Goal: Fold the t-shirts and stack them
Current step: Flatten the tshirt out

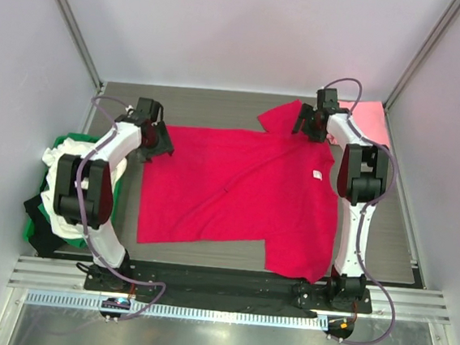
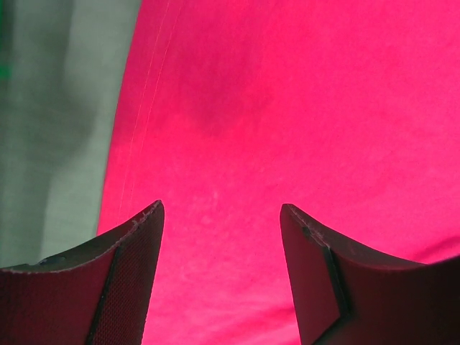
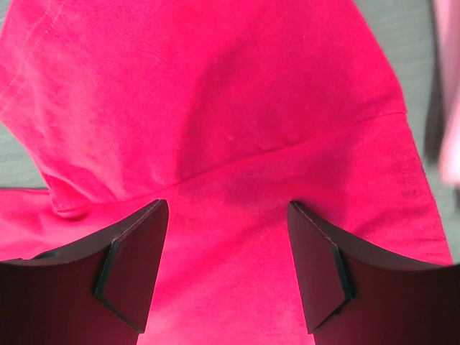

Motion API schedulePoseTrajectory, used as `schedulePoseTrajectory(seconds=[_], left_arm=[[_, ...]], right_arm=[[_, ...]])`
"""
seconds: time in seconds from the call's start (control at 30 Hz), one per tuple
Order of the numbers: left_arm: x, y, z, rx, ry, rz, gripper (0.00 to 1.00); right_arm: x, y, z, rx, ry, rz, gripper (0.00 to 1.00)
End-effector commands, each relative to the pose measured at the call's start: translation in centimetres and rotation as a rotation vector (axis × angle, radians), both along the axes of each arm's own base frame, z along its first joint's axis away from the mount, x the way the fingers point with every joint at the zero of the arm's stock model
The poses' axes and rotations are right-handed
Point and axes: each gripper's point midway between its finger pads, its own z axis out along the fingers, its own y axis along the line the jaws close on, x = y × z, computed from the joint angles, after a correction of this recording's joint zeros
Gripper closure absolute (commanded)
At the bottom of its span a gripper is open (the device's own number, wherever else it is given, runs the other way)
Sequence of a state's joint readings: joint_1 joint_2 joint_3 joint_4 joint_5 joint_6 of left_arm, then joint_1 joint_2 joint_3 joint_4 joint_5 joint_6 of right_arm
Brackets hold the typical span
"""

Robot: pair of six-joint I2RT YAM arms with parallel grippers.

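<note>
Well, my left gripper (image 2: pixel 223 208) hangs with its jaws spread apart and nothing between them, just above the large crimson-red cotton t-shirt (image 2: pixel 302 129). The shirt's stitched edge runs off toward 11 o'clock in my wrist view, with the grey table top (image 2: pixel 50 122) bare beyond it. My right gripper (image 3: pixel 228 205) is likewise parted and empty, poised over a sleeve seam of the same red cloth.

Seen from overhead, my left fingers sit at the shirt's 10 o'clock corner and my right ones at its 1 o'clock corner, by the sleeve. The shirt lies spread across the middle of the table, mostly flat, with a shallow diagonal crease and its small white neck tag (image 1: pixel 317 174) at about 3 o'clock. Its 5 o'clock corner droops toward my bases.

A light pink cloth shirt (image 1: pixel 370 117) lies at the table's 1 o'clock corner, partly hidden behind my right arm; I cannot tell whether it is folded. A rumpled white cloth shirt (image 1: pixel 56 160) is heaped in the green plastic crate (image 1: pixel 74 137) at 9 o'clock, with some black cloth (image 1: pixel 41 232) beside it.

I judge the job to be early. The red shirt is laid out but not folded, no stack is clearly visible, and the white one has not left the crate.
</note>
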State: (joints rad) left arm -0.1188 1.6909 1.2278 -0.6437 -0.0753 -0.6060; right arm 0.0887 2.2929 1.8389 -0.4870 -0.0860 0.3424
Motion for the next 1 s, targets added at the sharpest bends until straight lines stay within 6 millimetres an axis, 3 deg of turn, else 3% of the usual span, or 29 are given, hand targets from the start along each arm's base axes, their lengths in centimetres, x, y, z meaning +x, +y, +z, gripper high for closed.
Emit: schedulePoseTrajectory(seconds=[0.0, 0.07, 0.1, 0.27, 0.33, 0.37, 0.4, 0.47, 0.5, 0.57, 0.6, 0.63, 0.67, 0.7, 0.73, 0.77, 0.83, 0.97], left_arm=[[4.2, -0.8, 1.6, 0.005, -0.085, 0.01, 0.34], [5.3, -1.3, 2.7, 0.02, -0.097, -0.004, 0.34], [5.4, -1.5, 2.8, 0.03, -0.097, -0.009, 0.34], [3.4, -3.1, 4.2, 0.075, -0.123, -0.042, 0.34], [1.1, -3.6, 4.4, 0.079, -0.126, -0.052, 0.34], [-0.7, -3.5, 3.2, 0.088, -0.094, -0.054, 0.34], [-1.7, -3.9, 3.0, 0.099, -0.093, -0.062, 0.34], [-3.6, -4.0, 3.9, 0.086, -0.122, -0.055, 0.34], [-5.6, -3.7, 2.3, 0.097, -0.082, -0.054, 0.34], [-7.7, -3.4, 1.7, 0.086, -0.071, -0.04, 0.33], [-8.7, -3.3, 1.0, 0.081, -0.053, -0.027, 0.33], [-10.3, -2.8, -0.9, 0.086, -0.007, -0.025, 0.34], [-10.8, -2.8, -1.3, 0.081, -0.001, -0.024, 0.34], [-11.3, -2.7, -1.9, 0.077, 0.014, -0.02, 0.34], [-12.0, -2.8, -2.8, 0.064, 0.028, -0.021, 0.34], [-12.1, -2.8, -3.2, 0.064, 0.032, -0.022, 0.34], [-12.2, -2.5, -4.0, 0.076, 0.037, -0.008, 0.34], [-10.8, -1.4, -5.2, 0.173, 0.064, 0.003, 0.34]], right_arm=[[0.7, -1.2, -1.3, -0.098, 0.049, 0.02, 0.27], [0.8, -0.9, -1.3, -0.081, 0.068, 0.033, 0.27], [1.2, -0.5, -0.3, -0.068, 0.05, 0.04, 0.27], [0.0, 0.8, 3.7, -0.034, 0.008, 0.069, 0.27], [-0.9, 1.1, 6.9, -0.027, -0.037, 0.071, 0.26], [-1.9, 1.0, 7.0, -0.031, -0.025, 0.069, 0.26], [-2.8, 1.2, 9.8, -0.029, -0.066, 0.065, 0.26], [-4.6, 1.2, 11.0, -0.027, -0.065, 0.041, 0.26], [-7.1, 1.3, 11.8, -0.028, -0.058, 0.033, 0.27], [-10.2, 1.2, 11.4, -0.034, -0.025, -0.01, 0.28], [-13.4, 1.1, 8.5, -0.039, 0.063, -0.018, 0.28], [-15.1, 1.7, 9.5, -0.026, 0.04, -0.012, 0.28], [-16.5, 1.2, 8.6, -0.044, 0.059, -0.051, 0.28], [-19.1, 0.7, 6.0, -0.067, 0.127, -0.064, 0.28], [-21.3, 0.4, 4.8, -0.063, 0.157, -0.084, 0.28], [-21.3, 0.4, 5.2, -0.06, 0.144, -0.084, 0.28], [-23.3, -0.1, 3.3, -0.07, 0.196, -0.096, 0.27], [-23.9, -0.4, 1.0, -0.105, 0.26, -0.068, 0.28]])
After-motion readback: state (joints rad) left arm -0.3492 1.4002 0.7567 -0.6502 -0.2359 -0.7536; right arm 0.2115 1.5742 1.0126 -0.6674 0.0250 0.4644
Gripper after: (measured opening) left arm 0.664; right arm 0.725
